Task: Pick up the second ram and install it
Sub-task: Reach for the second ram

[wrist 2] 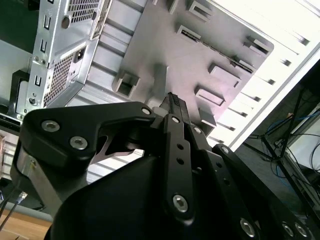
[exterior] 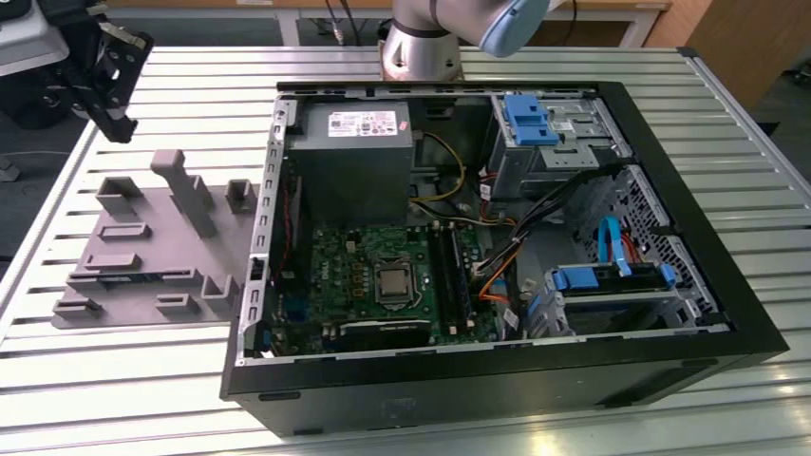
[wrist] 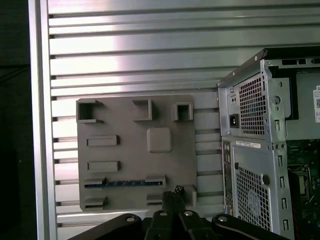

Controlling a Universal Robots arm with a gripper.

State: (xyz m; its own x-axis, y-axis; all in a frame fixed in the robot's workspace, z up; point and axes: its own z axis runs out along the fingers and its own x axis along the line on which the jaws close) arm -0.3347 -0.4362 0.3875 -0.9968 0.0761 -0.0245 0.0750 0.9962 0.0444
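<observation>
Standing on its long edge on the grey plastic fixture plate (wrist: pixel 135 150), the second ram (wrist: pixel 125 183), a thin blue-green circuit-board stick with dark chips, sits between two low blocks along one edge of that plate. The black two-finger gripper (wrist: pixel 173 191) hangs above the plate, clear of the ram, its fingers pressed together with nothing between them. In the first wrist view its tips fall near the plate corner just past the ram's end.

One side of the plate lies just beside the open black computer case (exterior: pixel 507 380). On the plate's other sides is bare ribbed aluminium table (exterior: pixel 165 370), running to the table's edge.

In the exterior view the ram (exterior: pixel 133 277) is a faint bluish line. In the second wrist view the gripper (wrist 2: pixel 171 97) hides part of the plate.
</observation>
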